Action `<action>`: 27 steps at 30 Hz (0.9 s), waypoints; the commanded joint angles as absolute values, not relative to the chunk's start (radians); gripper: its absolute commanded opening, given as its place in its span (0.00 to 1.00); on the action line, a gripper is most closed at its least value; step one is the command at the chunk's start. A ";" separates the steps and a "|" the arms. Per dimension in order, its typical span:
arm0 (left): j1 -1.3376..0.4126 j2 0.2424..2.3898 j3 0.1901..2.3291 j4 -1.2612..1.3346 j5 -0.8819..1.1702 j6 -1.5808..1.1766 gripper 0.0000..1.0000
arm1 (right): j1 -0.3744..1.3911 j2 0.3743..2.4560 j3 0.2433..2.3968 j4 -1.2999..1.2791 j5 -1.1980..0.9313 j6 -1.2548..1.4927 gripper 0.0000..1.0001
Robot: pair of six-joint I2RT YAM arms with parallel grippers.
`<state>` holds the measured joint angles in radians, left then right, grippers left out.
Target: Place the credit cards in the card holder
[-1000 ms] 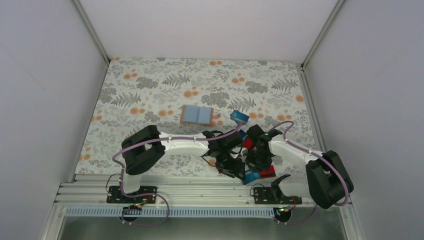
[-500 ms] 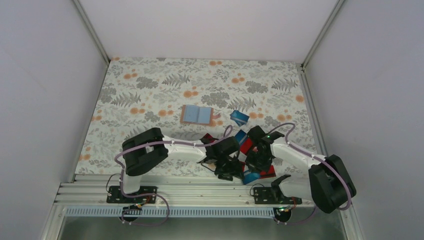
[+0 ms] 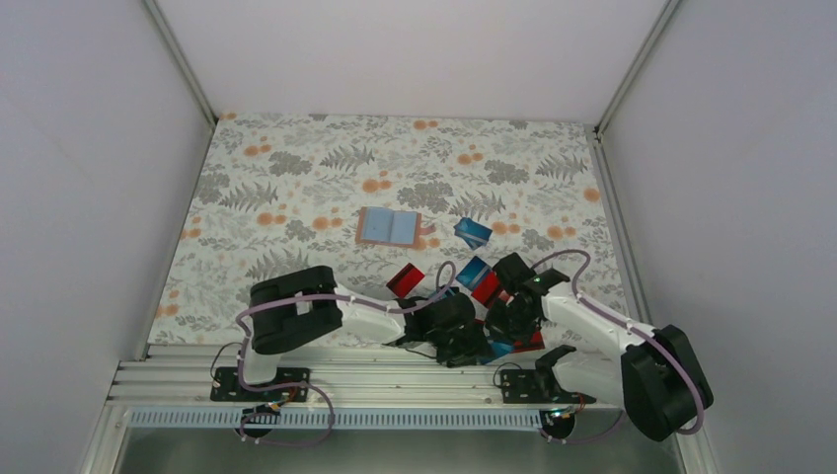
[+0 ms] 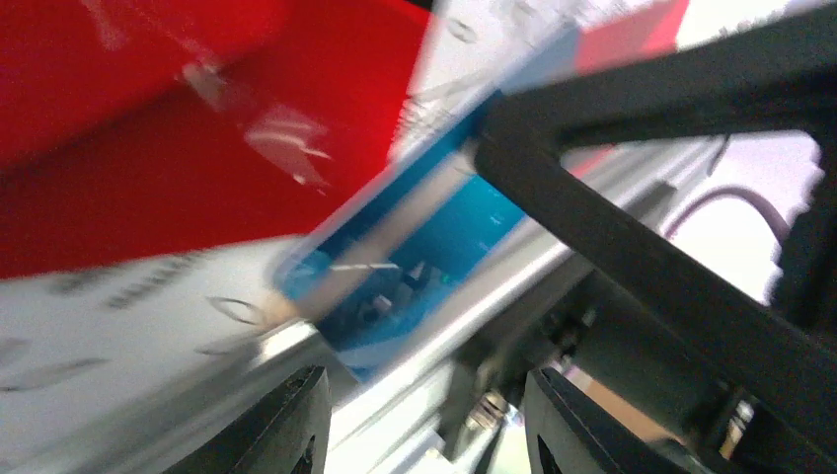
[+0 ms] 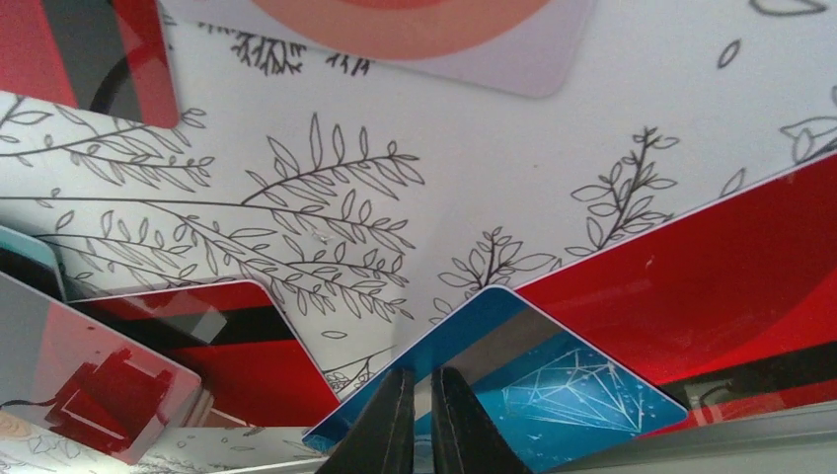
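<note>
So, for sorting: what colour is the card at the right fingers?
Blue card, pale print; right wrist view.

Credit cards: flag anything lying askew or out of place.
The credit cards lie scattered at odd angles, some overlapping, none squared up. One blue card sits right at the near edge of the table, by the metal rail. It appears to overhang the edge and could slip off.

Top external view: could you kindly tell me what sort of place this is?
Probably a robot test cell in a lab: plain white enclosure walls on metal framing, a floral-covered table, and a left arm and right arm bolted to an aluminium rail.
</note>
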<state>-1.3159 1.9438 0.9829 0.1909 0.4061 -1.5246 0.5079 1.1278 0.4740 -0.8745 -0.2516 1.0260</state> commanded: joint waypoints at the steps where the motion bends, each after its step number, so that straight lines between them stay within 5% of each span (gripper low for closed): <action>1: -1.352 1.967 0.929 0.114 0.281 -1.623 0.50 | 0.511 1.122 0.420 -0.807 -0.233 1.049 0.05; 17: -1.370 1.994 0.871 0.294 0.190 -1.647 0.45 | 0.511 1.107 0.393 -0.782 -0.248 1.069 0.05; 27: -1.374 2.047 0.896 0.374 0.171 -1.676 0.22 | 0.511 1.092 0.399 -0.795 -0.254 1.055 0.05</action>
